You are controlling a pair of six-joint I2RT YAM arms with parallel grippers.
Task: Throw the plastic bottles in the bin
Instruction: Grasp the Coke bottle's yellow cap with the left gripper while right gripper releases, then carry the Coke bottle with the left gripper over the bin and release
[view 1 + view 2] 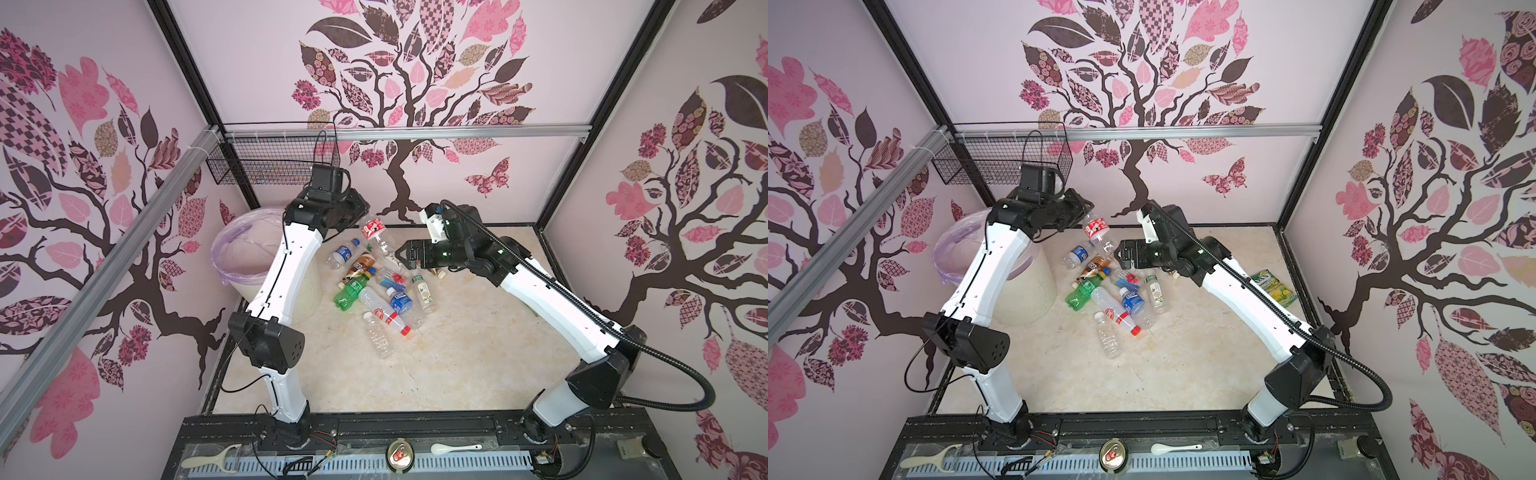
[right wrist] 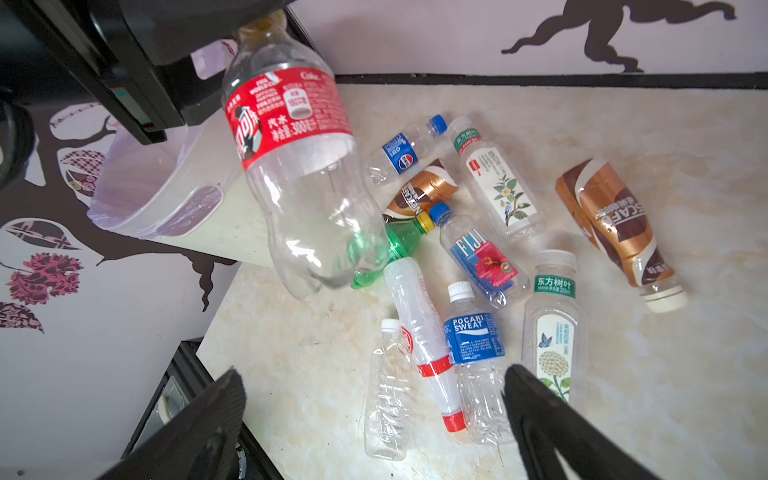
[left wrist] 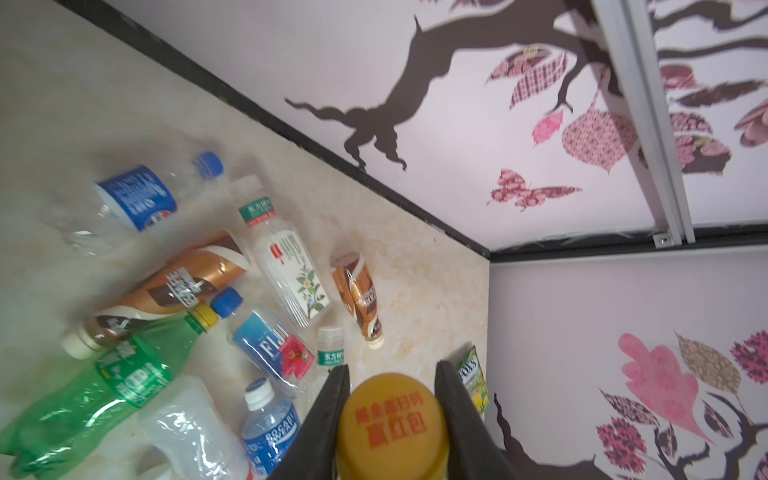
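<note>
**Red-label bottle held by its cap, just right of the bin**

A clear bottle with a red label (image 1: 376, 235) hangs tilted in the upper middle of both top views, base pointing down toward the table. The left gripper (image 3: 392, 370) is clamped on its yellow cap (image 3: 392, 419), 1 black finger on each side. The bottle sits just right of the bin (image 1: 307, 291), not over its mouth. The bin stands at centre left, lined with a lilac bag and partly hidden by the left arm.

Below the held bottle, 10 more bottles (image 2: 457, 270) lie on the marble-patterned table (image 1: 457, 353) in a loose pile at the centre of both top views. They include a green bottle (image 1: 351, 293), a Fiji bottle (image 2: 478, 257), a Pocari Sweat bottle (image 2: 473, 345) and a brown bottle (image 2: 615, 228) lying a little apart.

The right gripper (image 2: 372, 372) hovers above the pile's right edge, jaws spread wide and empty. A green-yellow snack packet (image 1: 1273, 286) lies right of centre, beside the right arm. A black wire basket (image 1: 270, 162) hangs on the back rail at upper left.
</note>
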